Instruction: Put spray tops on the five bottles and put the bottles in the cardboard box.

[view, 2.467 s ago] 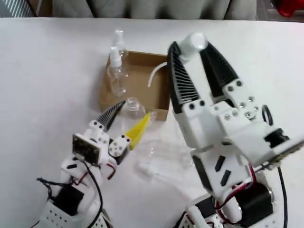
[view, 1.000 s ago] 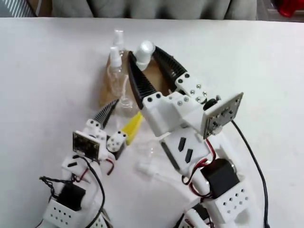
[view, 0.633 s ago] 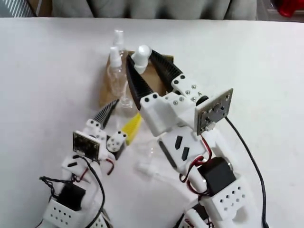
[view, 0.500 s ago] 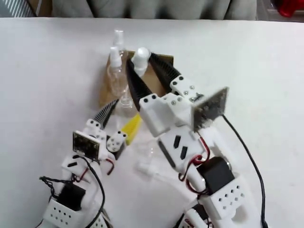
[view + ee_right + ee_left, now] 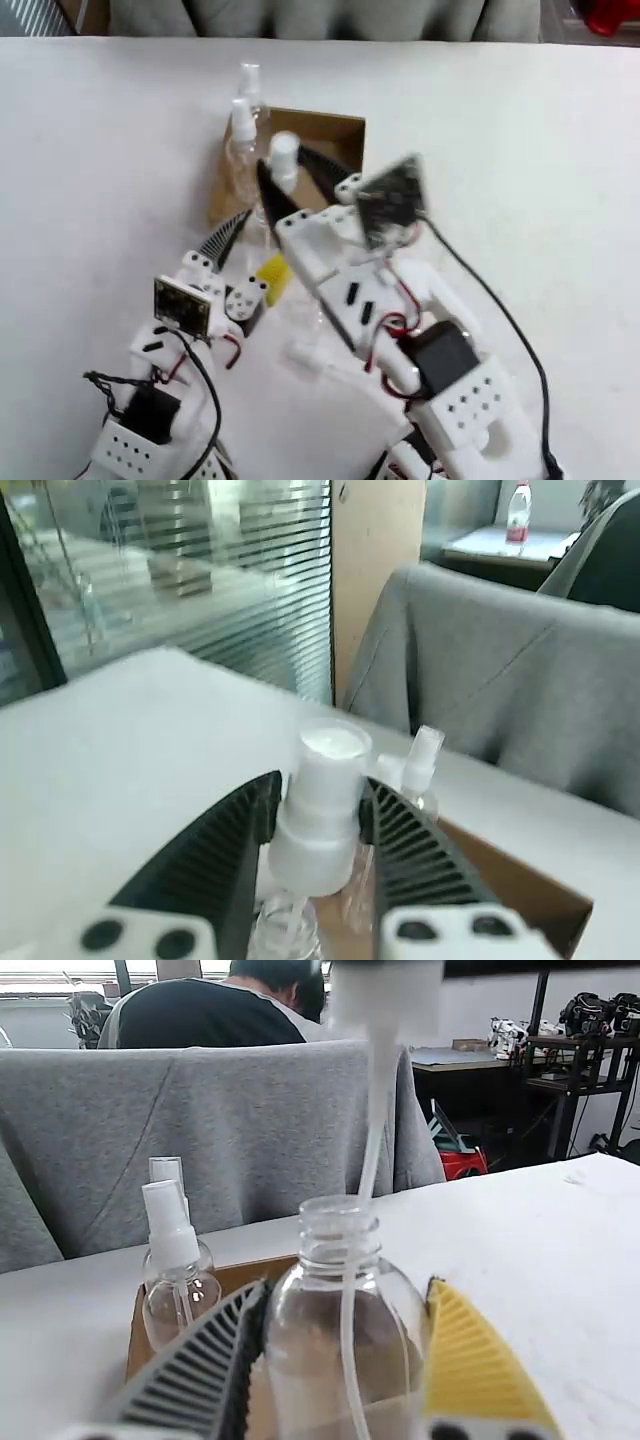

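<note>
Mid-desk, your left gripper (image 5: 345, 1305): clamping clear plastic bottle (image 5: 338, 1345).
Right gripper (image 5: 320, 788): pinching white spray top (image 5: 322, 815), tube in bottle's neck.

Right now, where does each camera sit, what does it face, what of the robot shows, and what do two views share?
High view: fixed above the table, looking down on both arms, the cardboard box and two capped bottles.
Left wrist view: on the left wrist, facing the open bottle gripped in its black and yellow jaws.
Right wrist view: on the right wrist, facing the spray top held in its black jaws.
Shared: both wrist views show the spray top and capped bottles.
</note>
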